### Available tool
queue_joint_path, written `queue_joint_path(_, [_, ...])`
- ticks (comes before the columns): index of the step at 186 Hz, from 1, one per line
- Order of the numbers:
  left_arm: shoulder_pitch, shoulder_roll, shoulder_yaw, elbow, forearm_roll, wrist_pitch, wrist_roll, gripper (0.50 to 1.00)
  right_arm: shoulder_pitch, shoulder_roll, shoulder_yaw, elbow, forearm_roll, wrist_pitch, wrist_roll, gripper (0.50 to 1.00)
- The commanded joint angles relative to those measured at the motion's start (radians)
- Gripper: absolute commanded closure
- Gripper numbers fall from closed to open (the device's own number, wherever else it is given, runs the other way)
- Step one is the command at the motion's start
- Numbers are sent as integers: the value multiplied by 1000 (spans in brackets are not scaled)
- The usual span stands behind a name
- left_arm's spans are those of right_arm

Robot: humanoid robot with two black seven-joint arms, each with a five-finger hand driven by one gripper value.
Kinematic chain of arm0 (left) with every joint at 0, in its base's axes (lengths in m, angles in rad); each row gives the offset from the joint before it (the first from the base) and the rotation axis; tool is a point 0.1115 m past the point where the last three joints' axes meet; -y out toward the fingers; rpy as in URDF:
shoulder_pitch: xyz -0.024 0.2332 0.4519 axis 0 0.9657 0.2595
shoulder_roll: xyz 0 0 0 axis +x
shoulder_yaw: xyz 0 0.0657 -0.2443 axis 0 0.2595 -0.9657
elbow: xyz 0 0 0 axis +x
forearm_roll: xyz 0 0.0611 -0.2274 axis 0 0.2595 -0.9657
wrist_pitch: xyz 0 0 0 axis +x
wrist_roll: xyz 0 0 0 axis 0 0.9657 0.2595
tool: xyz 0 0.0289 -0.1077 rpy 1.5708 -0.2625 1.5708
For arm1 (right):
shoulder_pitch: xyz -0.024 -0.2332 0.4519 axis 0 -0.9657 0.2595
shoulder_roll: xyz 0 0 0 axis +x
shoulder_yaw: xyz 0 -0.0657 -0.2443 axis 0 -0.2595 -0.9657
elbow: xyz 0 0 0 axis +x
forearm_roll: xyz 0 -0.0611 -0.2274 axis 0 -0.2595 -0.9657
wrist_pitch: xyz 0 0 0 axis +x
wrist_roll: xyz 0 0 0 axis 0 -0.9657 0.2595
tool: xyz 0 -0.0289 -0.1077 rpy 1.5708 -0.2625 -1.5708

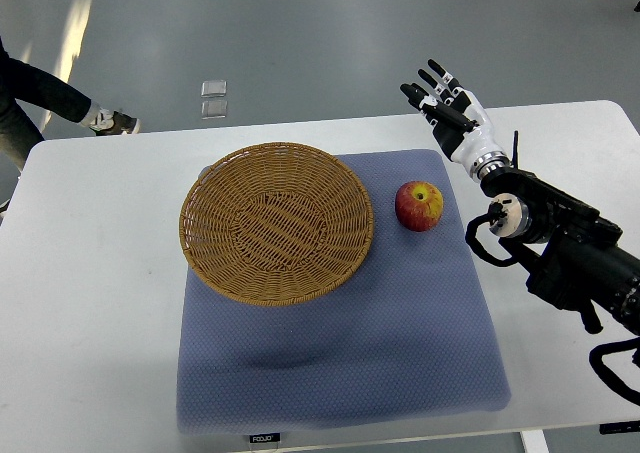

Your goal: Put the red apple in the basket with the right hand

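While right hand hovers, apple seems unobstructed.

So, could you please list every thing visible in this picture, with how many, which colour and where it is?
basket: one, brown wicker, empty, on the left part of the mat
apple: one, red with some yellow, on the mat just right of the basket, not touching it
mat: one, blue-grey, middle of the table
table: one, white
person's leg and shoe: one, dark leg with white shoe, upper left, on the floor
right hand: one, black and white, fingers spread, raised beyond and right of the apple, holding nothing
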Motion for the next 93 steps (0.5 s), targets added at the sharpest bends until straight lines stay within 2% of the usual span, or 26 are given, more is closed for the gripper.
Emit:
queue_joint_path(1, [1, 0, 0, -4, 0, 0, 2, 500, 1, 0, 0, 0, 0, 0, 0, 576])
queue_joint_path(93, [0, 0, 0, -14, 1, -2, 2, 500, -12, -3, 2, -2, 2, 0, 0, 576])
